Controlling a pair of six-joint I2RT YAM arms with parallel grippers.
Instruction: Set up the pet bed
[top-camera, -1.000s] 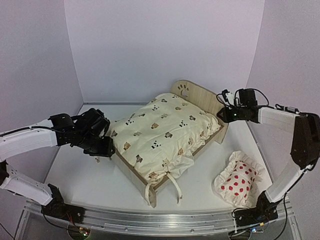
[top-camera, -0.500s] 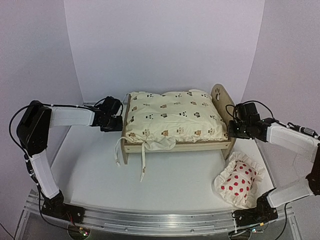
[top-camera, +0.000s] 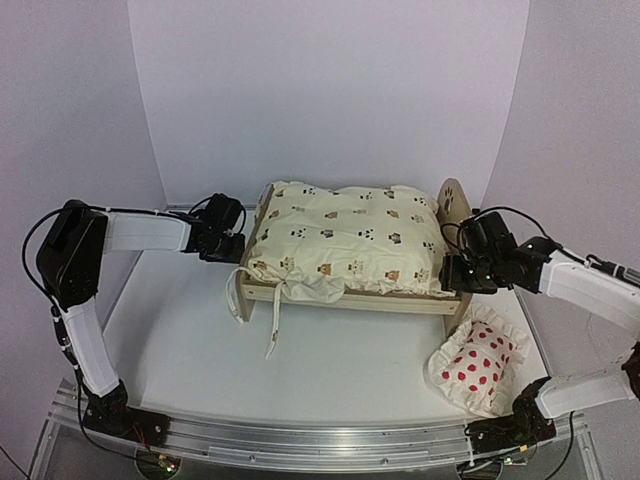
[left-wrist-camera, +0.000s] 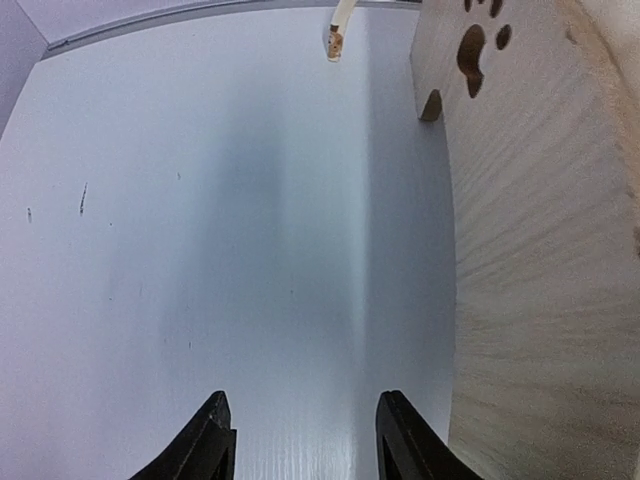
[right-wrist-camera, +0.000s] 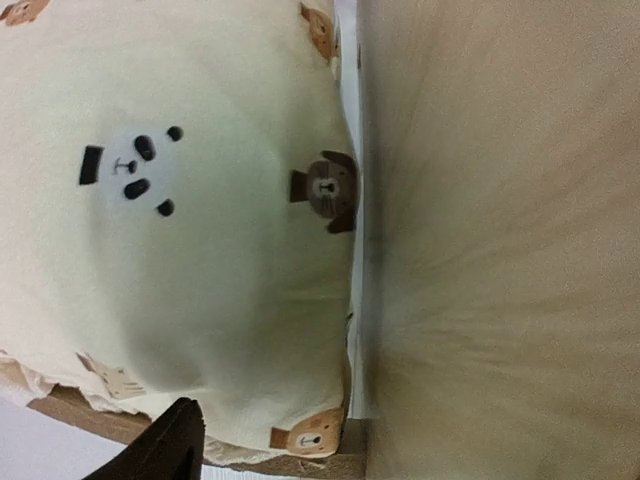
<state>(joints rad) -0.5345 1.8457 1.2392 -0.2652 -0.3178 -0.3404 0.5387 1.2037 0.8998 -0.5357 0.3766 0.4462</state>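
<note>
The pet bed (top-camera: 350, 298), a light plywood frame, lies crosswise at the back of the table with the cream animal-print cushion (top-camera: 345, 235) on it. My left gripper (top-camera: 232, 247) sits beside the left end board (left-wrist-camera: 540, 250), apart from it. It is open, with bare table between its fingers (left-wrist-camera: 215, 440). My right gripper (top-camera: 452, 272) is at the right end board (right-wrist-camera: 500, 250), close against the cushion (right-wrist-camera: 200, 200). One of its fingers (right-wrist-camera: 170, 445) shows far out to the side, the other is hidden, and it grips nothing.
A red-dotted white pillow (top-camera: 478, 358) lies on the table at the front right, below the right arm. Cushion tie straps (top-camera: 272, 330) hang over the bed's front left corner onto the table. White walls close in the back and sides.
The bed has swung from a diagonal to lying crosswise, and its right end has come slightly forward. The right gripper has opened off the end board. The left gripper stays beside the left end.
</note>
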